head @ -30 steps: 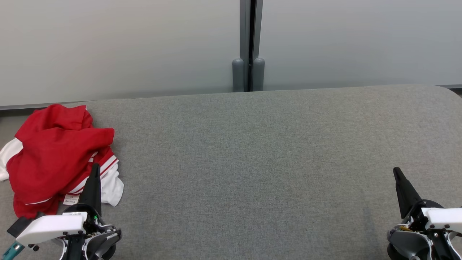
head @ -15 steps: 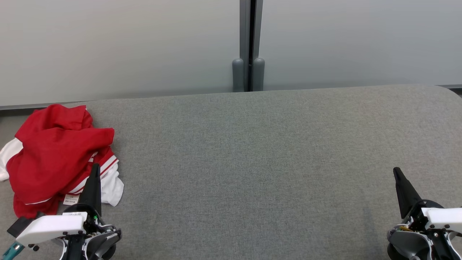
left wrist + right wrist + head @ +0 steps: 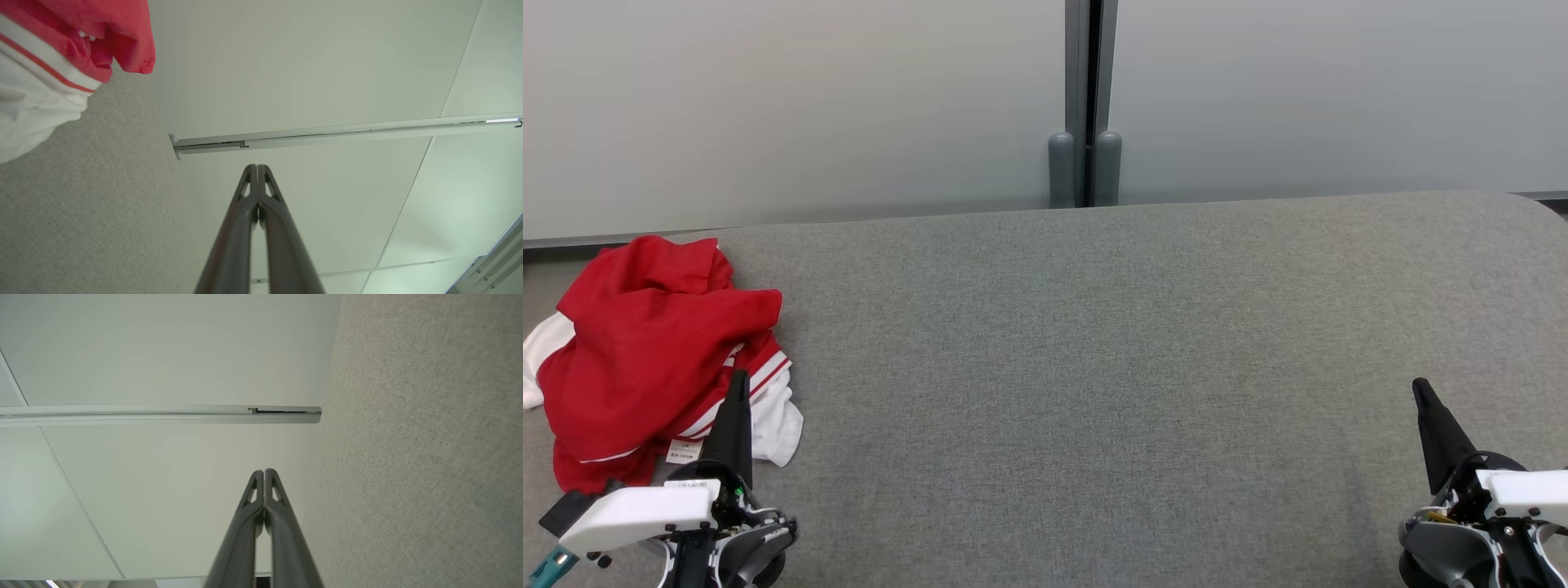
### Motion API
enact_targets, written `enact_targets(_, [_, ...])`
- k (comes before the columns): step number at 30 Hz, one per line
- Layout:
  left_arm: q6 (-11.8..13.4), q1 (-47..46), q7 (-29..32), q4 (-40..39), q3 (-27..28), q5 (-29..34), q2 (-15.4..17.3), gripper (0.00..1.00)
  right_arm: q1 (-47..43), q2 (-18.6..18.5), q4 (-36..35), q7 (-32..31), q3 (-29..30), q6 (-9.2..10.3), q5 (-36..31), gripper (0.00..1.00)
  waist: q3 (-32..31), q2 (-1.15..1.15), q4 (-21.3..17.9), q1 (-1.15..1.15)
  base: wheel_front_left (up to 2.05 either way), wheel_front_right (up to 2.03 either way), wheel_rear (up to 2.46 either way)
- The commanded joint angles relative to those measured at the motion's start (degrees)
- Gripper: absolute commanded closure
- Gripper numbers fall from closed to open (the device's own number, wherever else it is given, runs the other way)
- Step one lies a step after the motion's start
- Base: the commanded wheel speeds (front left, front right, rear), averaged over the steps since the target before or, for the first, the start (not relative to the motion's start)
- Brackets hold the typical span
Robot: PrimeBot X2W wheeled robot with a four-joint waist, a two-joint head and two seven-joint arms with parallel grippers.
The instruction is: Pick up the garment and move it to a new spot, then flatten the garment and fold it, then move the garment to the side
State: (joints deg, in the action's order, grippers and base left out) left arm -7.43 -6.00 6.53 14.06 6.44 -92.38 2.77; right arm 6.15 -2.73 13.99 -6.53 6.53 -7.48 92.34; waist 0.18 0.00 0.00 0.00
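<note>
red and white cloth, the garment (image 3: 645,351), lies in a single crumpled heap at the far left of the grey felt-like tabletop (image 3: 1094,367), near its rounded far-left corner. red folds cover most of it, so its shape and its sleeves are hard to make out. white panels with thin red stripes show at its near right side, and another white patch shows at its left, close to the picture's edge. one small pale label (image 3: 684,451) sticks out at its near edge, its print too small to read. two tools are in view, one at each lower corner of the head view, and both are partly cut off by the bottom edge. the left tool (image 3: 738,384) has its two dark fingers pressed together with nothing between them. seen from the head it crosses the garment's near right hem, but in the left wrist view the cloth sits off in the upper left corner, apart from the fingertips. the right tool (image 3: 1421,390) is well apart from the garment at the far right, and its fingers are likewise closed on nothing. behind the tabletop stand two pale wall panels (image 3: 768,106), split by one dark grey post (image 3: 1086,98).
</note>
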Motion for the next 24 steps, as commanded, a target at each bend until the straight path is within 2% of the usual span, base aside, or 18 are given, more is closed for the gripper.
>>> enact_targets(1, [-0.22, -0.78, 0.09, -0.05, 0.23, 0.09, 0.34, 1.00, 0.26, -0.38, 0.12, -0.08, 0.01, -0.04, 0.03, 1.00, 0.00, 0.00, 0.00, 0.00, 0.00, 0.00, 0.00])
enact_targets(24, [-0.22, -0.78, 0.09, -0.04, 0.23, 0.09, 0.34, 1.00, 0.26, -0.38, 0.12, -0.08, 0.01, -0.04, 0.03, 1.00, 0.00, 0.00, 0.00, 0.00, 0.00, 0.00, 0.00])
